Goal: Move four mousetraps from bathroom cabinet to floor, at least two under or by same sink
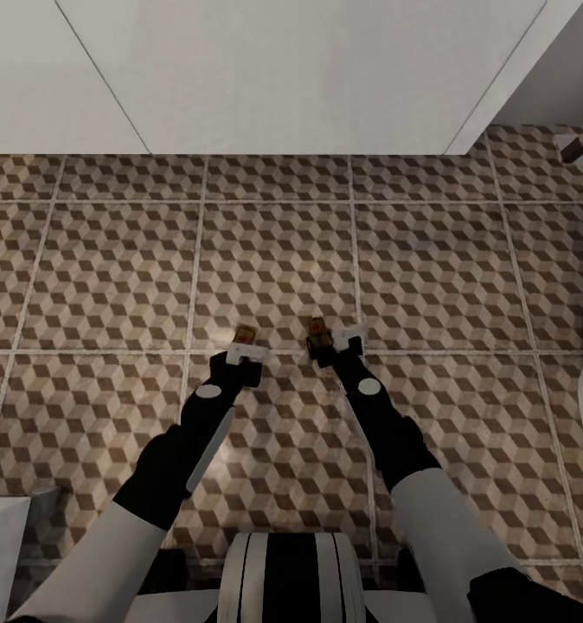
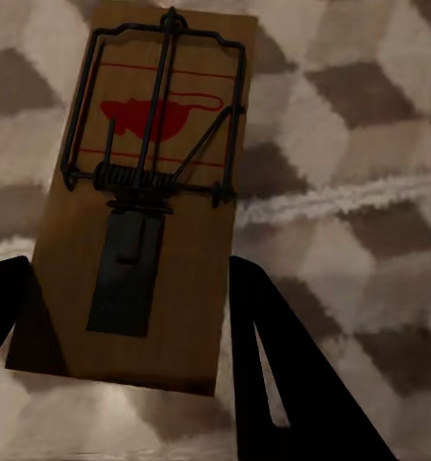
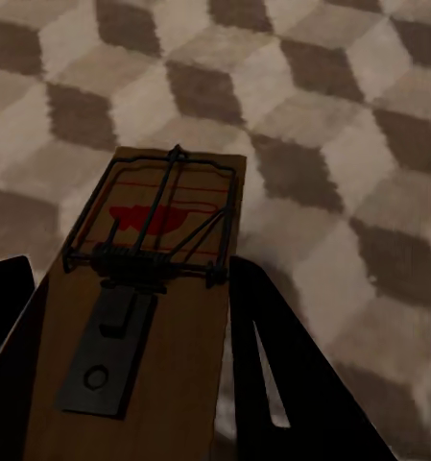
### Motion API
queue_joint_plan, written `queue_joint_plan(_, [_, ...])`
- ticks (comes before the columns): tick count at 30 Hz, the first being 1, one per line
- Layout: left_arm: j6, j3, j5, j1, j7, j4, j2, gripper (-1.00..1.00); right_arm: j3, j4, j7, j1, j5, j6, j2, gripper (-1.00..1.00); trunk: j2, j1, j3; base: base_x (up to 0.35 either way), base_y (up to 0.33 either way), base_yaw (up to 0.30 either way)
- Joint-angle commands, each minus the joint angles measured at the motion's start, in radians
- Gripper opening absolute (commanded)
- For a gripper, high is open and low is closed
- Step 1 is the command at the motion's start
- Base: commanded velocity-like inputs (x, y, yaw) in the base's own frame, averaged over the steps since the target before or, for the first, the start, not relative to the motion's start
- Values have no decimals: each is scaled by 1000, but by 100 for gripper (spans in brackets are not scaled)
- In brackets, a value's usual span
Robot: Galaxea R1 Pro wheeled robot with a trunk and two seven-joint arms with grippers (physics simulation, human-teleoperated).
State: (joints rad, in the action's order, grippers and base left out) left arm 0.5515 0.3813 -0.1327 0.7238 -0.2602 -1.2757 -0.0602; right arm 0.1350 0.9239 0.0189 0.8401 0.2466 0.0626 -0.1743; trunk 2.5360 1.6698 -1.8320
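Between the left gripper's [image 2: 129, 317] dark fingers [image 2: 282, 365], a trap [image 2: 143, 240] pinched by its long edges at the plain end, spring and red mark pointing away from the wrist; same hold in the right gripper [image 3: 129, 365] on a second trap [image 3: 148, 317]. Ahead of both arms in the head view, left gripper [image 1: 244, 359] and right gripper [image 1: 339, 342] low over the floor [image 1: 110, 260], each with a small brown board poking out past the tips, white wall panel [image 1: 283, 78] beyond. Below each trap, cube tiles and a grout line, contact with the tiles not clear. Likely light, stiff, flat wood, little to crush, smooth edges that could slip or pivot in a narrow pinch. Best held across the bare board, clear of the sprung wire bar and catch
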Motion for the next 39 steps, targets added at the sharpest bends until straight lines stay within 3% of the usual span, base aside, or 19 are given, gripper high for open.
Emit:
queue_joint_plan(1, [22, 0, -6, 4, -6, -4, -1, -100, -1, 2, 0, 22, 14, 35, 0, -100, 0, 0, -1, 0, 0, 0])
queue_joint_plan(6, [118, -35, -5, 95, 7, 31, -8, -100, 0, -1, -9, 104, 35, 152, 0, -100, 0, 0, -1, 0, 0, 0])
queue_joint_plan(9, [133, -71, -5, 172, 9, 112, -9, -100, 0, -11, -11, 147, 38, 188, 0, -100, 0, 0, -1, 0, 0, 0])
queue_joint_plan(13, [138, -88, -5, 253, 10, 207, -9, -100, 0, -42, -17, 199, 40, 230, 0, -100, 0, 0, -1, 0, 0, 0])
queue_joint_plan(23, [139, -98, -4, 456, 7, 494, -8, -100, 0, -299, -61, 400, 42, 268, 0, -100, 0, 0, -1, 0, 0, 0])
queue_joint_plan(28, [138, -99, -4, 511, 5, 566, -7, -100, 0, -372, -89, 470, 42, 270, 0, -100, 0, 0, -1, 0, 0, 0])
queue_joint_plan(34, [118, -99, -4, 530, 5, 582, -7, -100, 0, -389, -110, 487, 41, 269, 0, -100, 0, 0, -1, 0, 0, 0])
queue_joint_plan(39, [-15, -99, -8, 532, 10, 591, -7, -100, 2, -391, -112, 489, 39, 262, 0, -100, 0, 0, -1, 0, 0, 0])
